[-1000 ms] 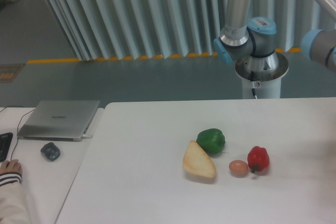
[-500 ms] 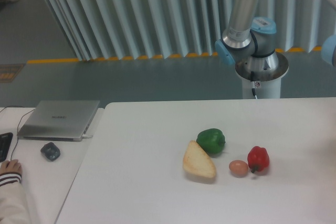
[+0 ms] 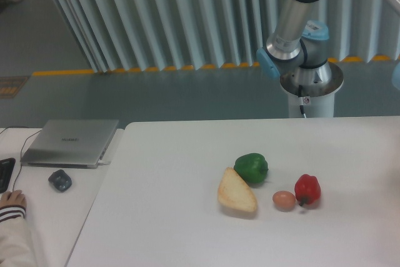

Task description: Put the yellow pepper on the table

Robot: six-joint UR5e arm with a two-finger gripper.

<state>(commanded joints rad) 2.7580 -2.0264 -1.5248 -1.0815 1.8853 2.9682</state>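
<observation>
The yellow pepper is out of view. The white table [image 3: 169, 217] fills the lower part of the camera view. Only the arm's base and lower links [image 3: 299, 35] show, behind the table's far edge at the upper right. The arm runs out of frame at the top right, and the gripper is not in view.
On the table lie a green pepper [image 3: 251, 167], a wedge of bread [image 3: 236, 192], a brown egg [image 3: 284, 200] and a red pepper [image 3: 307, 189]. On the adjoining desk at left are a grey laptop [image 3: 70, 142], a dark mouse [image 3: 60, 180] and a person's hand [image 3: 12, 202].
The arm's upper link has swung to the right, and the blue joint at the right edge has moved almost out of frame. The objects on the table have not moved.
</observation>
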